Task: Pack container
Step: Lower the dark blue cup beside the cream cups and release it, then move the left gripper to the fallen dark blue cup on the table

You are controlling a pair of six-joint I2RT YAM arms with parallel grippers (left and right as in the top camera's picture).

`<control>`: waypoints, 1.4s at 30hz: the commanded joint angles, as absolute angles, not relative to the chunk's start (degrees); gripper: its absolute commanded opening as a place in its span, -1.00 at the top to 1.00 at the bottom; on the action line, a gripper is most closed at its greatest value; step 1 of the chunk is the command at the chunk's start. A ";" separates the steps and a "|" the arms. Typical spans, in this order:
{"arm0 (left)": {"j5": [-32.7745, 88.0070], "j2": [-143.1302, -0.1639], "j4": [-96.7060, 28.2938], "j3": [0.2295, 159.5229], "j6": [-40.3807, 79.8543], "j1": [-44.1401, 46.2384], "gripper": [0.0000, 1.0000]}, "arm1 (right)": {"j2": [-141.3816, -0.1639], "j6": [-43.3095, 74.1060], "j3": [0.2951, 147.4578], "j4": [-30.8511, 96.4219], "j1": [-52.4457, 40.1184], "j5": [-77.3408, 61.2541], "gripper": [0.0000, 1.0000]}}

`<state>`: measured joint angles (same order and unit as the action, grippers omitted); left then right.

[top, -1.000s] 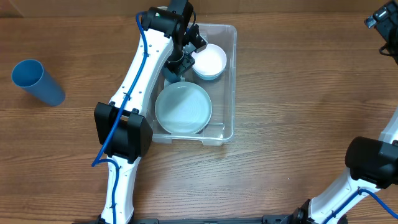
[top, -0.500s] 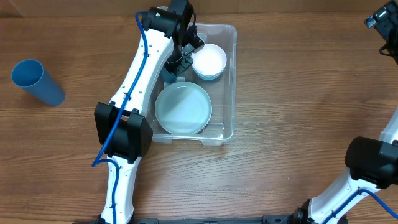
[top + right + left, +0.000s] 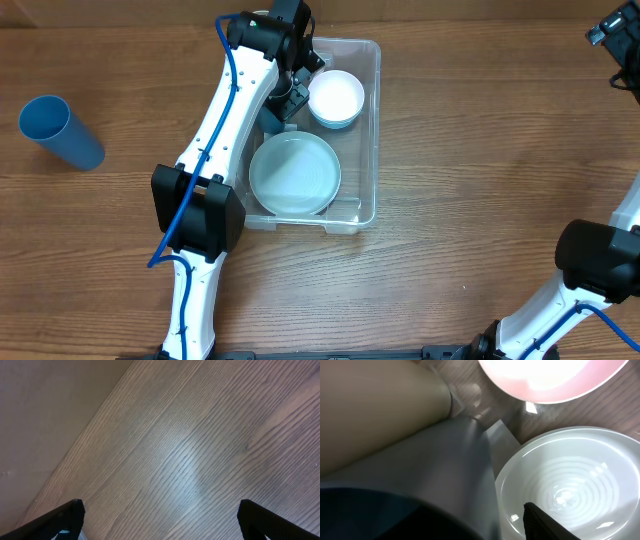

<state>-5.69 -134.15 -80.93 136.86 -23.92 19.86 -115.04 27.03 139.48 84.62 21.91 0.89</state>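
Jaws of the right gripper (image 3: pixel 160 521) are spread wide with only bare table (image 3: pixel 480 200) between them. For the left gripper (image 3: pixel 294 88) I cannot tell: its wrist view is filled by a grey-blue cup (image 3: pixel 272 118) with only one dark fingertip (image 3: pixel 540 521) showing, and from overhead the arm covers the tips.

The container (image 3: pixel 371 140) sits at the upper middle of the table, long axis running away from the robot. The left gripper is down inside its far left corner, and the right gripper is well apart at the far right edge.

Handling, as a judgement:
- Thin clear plastic, so light by itself, with somewhat more weight now that it is loaded.
- Walls likely flex when squeezed, and the surface is smooth and probably slippery.
- Not fragile, but it could slide on the wood if pushed.
- Best hold is a pinch over the rim on the free right long wall, near mid-length so it does not tip.

Looks:
- Transparent rectangular bin with rounded corners and a raised rim; the wood grain shows through the bottom.
- Inside are a pink-white bowl (image 3: pixel 335 98) at the far end, a pale green bowl (image 3: pixel 295 175) at the near end, and the grey-blue cup by the left wall.
- A blue cup (image 3: pixel 60 130) lies outside, far left.
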 commanded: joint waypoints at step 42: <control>3.68 -120.92 -74.50 125.34 4.69 -21.50 -0.60 | -114.91 27.46 139.83 84.33 21.91 1.63 -1.00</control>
<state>2.02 -117.67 -75.05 125.75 4.14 -19.97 -115.04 27.03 139.48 84.62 21.93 0.89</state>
